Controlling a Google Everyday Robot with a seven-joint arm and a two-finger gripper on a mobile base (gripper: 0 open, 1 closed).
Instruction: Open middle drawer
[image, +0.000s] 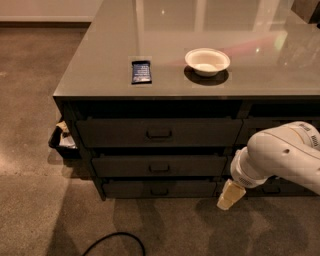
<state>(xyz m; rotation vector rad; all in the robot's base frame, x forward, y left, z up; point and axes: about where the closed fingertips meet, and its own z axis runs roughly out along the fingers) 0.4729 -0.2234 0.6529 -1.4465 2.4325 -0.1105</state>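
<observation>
We see a dark cabinet (70, 107) with a grey, shiny top. On the top lie a white bowl (207, 61) and, to the left of it, a small dark blue packet (141, 71); the two are apart from each other.

The front of the cabinet has three wide drawers, one under the other. The top drawer (100, 132) has the tallest front and the bottom drawer (125, 189) has the slimmest one. Between them is the middle drawer (120, 166), with a small loop handle (159, 168) at its centre. Its front is in line with the fronts of the other two, so it is shut.

The white arm (280, 155) comes in from the right edge and bends downward. The gripper (230, 195) is pale yellow and hangs low, near the floor, just to the right of the bottom drawer. It points down and a little to the left. It is well apart from the handle of the middle drawer and holds nothing that we can see. We cannot tell if it is wide or narrow.

At the left side of the cabinet stands a black bin (56, 142) with some pale things inside. On the brown floor (30, 100) in front, a black cable (115, 239) makes a curve.
</observation>
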